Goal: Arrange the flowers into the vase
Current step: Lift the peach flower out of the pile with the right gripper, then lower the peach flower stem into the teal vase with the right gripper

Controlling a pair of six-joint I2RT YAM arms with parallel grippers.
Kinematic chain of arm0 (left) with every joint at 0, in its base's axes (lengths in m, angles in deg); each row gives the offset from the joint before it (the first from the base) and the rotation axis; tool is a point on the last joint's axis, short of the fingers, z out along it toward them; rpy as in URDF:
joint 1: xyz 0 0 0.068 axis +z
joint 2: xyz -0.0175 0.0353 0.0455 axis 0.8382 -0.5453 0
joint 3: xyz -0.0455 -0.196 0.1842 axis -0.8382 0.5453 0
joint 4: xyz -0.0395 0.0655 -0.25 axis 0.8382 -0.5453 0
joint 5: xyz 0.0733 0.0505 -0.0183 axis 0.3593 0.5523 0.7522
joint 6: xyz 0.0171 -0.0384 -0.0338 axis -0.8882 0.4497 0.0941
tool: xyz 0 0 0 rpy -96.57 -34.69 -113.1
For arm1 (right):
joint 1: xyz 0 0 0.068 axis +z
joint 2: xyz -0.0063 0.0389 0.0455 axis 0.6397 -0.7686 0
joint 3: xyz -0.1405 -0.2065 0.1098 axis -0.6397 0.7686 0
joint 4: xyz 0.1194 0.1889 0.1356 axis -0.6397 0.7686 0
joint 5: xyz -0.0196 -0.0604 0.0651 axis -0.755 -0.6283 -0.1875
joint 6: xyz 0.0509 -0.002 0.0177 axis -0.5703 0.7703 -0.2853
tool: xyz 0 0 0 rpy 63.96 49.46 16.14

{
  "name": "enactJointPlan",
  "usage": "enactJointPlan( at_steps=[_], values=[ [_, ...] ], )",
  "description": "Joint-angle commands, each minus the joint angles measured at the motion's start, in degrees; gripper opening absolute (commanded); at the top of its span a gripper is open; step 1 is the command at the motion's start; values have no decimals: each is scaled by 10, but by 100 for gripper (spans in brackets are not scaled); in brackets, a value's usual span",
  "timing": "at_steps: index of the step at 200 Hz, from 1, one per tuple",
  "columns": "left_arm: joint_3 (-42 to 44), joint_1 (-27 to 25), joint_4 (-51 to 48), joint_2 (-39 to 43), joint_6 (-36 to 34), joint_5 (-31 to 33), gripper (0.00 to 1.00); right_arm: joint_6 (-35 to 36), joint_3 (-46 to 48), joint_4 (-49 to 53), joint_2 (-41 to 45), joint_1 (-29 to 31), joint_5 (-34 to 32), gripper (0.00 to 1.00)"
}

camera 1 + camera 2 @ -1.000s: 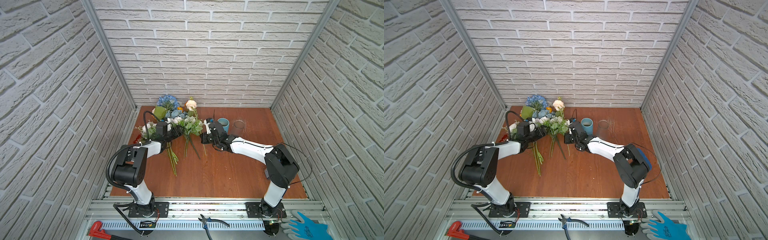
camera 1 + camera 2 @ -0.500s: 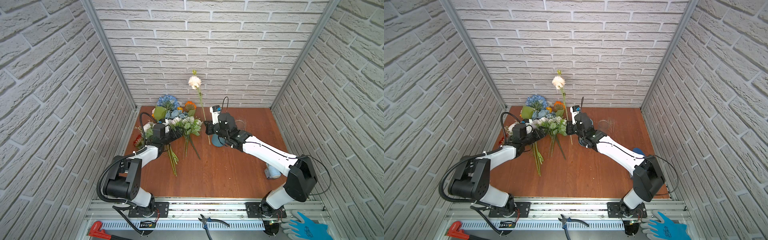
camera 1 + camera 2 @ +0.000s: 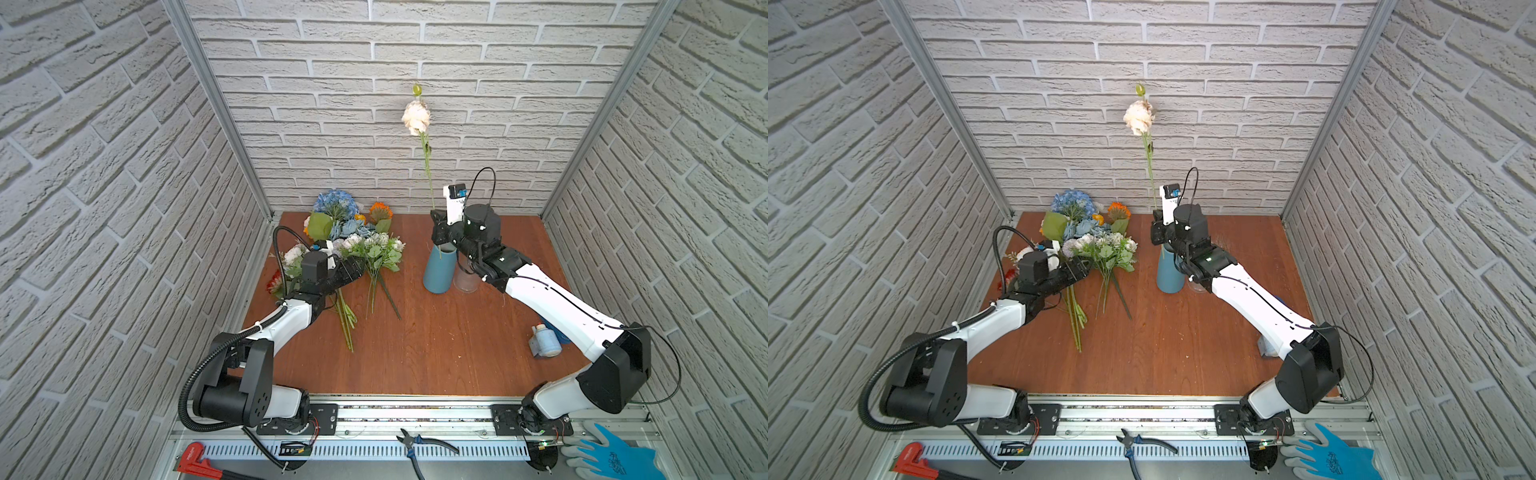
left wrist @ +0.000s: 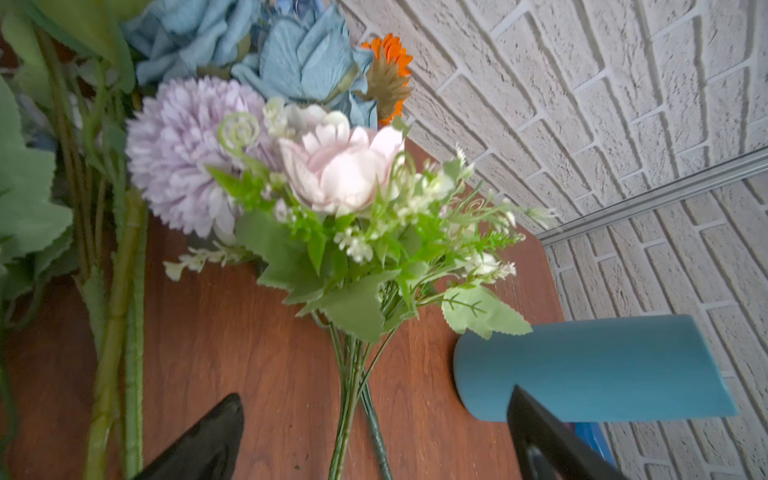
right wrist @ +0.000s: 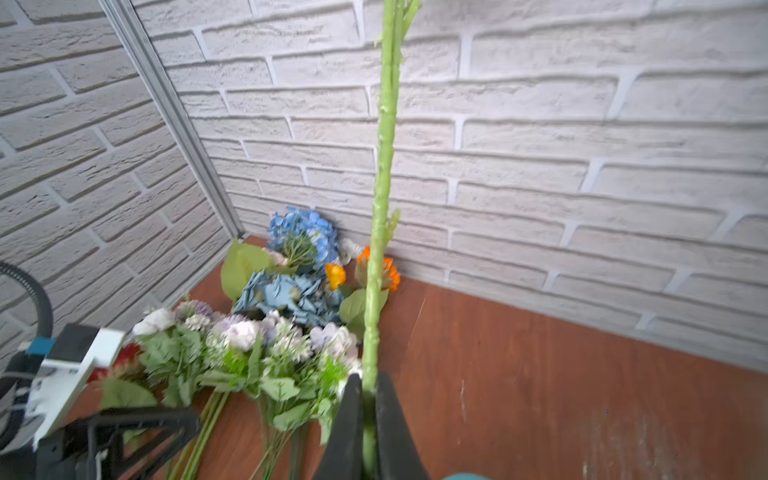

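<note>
The right gripper (image 5: pixel 368 390) clamps the white flower (image 3: pixel 415 117) upright over the blue vase (image 3: pixel 437 272), ready for lowering in; the left gripper (image 4: pixel 374 395) gapes astride a bunch (image 4: pixel 353 232).

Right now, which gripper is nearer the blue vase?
Right. The right gripper holds a flower stem just over the vase; the left gripper hangs open at the flower pile.

The right tool (image 3: pixel 1158 232) pinches the green stem of a tall white flower (image 3: pixel 1138 118) and holds it upright over the blue vase (image 3: pixel 1169 274). The left tool (image 3: pixel 1079 269) sits low by the other flowers (image 3: pixel 1088 237) lying on the brown worktop (image 3: pixel 1183 345).
</note>
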Motion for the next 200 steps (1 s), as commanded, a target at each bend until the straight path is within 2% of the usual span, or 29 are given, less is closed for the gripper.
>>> enactJointPlan(
  at_steps=[1,34,75,141,200],
  values=[
    [10,-6,14,13,-9,10,98,70,-22,-99,-2,-3,-22,6],
    [13,-15,22,12,-10,10,98,126,46,-288,-16,-12,-27,6],
    [7,-23,23,7,-12,11,98,170,111,-472,-58,-20,6,6],
    [9,-28,20,5,-16,16,98,175,168,-531,-67,-30,-18,6],
    [-2,-35,23,-3,-15,13,98,138,298,-631,-47,-29,-40,6]
  ],
)
